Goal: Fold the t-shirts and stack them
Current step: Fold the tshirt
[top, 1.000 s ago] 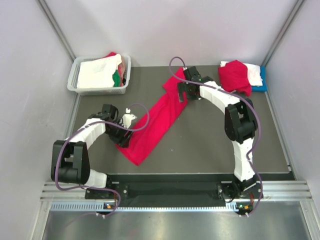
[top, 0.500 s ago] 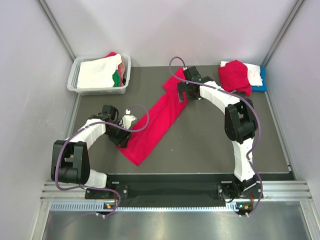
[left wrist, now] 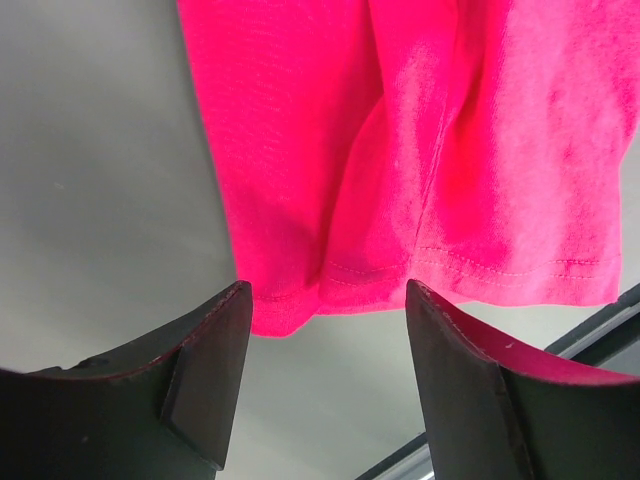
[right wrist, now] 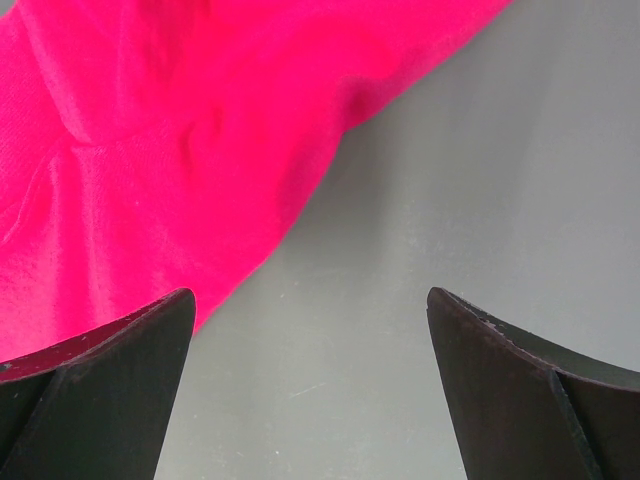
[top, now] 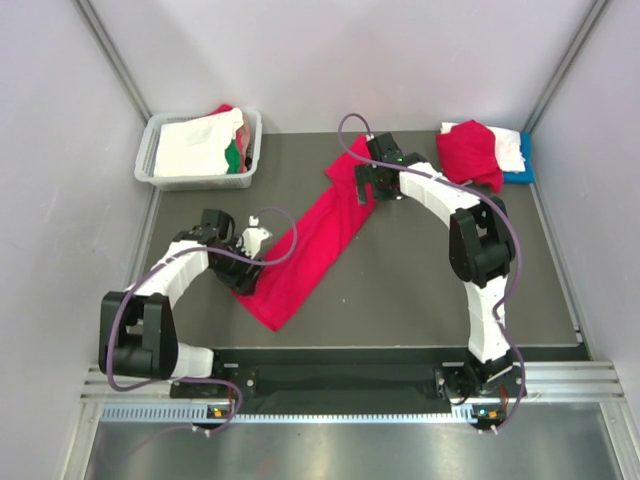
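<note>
**Both grippers open over the red strip**

A red shirt point(top: 310, 240), folded into a long strip, lies diagonally on the tabletop point(top: 420, 270), running from 12 o'clock down to 7 o'clock. The left gripper point(top: 243, 272) hovers at the strip's 7 o'clock end. Its jaws are spread apart and hold nothing, and the hem shows just beyond the fingertips. The right gripper point(top: 362, 192) is at the 12 o'clock end, jaws wide apart and empty, with cloth by its left finger. A stack point(top: 478, 150) of red, white and blue shirts sits at 2 o'clock. A tub point(top: 160, 172) of cloth sits at 10 o'clock.
</note>
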You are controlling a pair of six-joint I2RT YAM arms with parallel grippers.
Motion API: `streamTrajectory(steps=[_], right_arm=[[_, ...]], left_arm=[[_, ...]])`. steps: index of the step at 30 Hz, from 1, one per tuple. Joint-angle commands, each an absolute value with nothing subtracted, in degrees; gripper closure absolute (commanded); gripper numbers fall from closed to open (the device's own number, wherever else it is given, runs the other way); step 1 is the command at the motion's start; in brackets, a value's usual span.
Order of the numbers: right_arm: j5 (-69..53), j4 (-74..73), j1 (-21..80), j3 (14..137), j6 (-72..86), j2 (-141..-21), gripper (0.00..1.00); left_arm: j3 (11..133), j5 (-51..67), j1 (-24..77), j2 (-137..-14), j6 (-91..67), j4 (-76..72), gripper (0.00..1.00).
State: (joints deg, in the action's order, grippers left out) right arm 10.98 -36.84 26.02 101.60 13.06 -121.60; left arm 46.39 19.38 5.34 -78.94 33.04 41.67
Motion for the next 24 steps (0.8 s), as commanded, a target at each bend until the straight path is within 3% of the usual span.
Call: streamTrajectory(steps=[1, 8, 21, 24], right_arm=[[10.63, -35.07, 26.10, 101.25, 13.36, -120.32, 0.00], [10.90, -34.89, 26.10, 100.90, 13.45, -120.23, 0.00], [10.90, -34.89, 26.02, 101.07, 13.54, -120.24, 0.00], [10.90, -34.80, 25.93, 100.99, 13.62, -120.23, 0.00]], left_arm=[[48.16, 19.51, 5.45, -76.82, 32.87, 42.63, 0.33], [46.50, 20.48, 5.71, -77.70, 33.40, 43.77, 0.42], [45.53, 21.62, 6.86, -80.06, 35.07, 45.88, 0.43], [45.18, 21.71, 7.03, -80.68, 35.16, 45.62, 0.50]])
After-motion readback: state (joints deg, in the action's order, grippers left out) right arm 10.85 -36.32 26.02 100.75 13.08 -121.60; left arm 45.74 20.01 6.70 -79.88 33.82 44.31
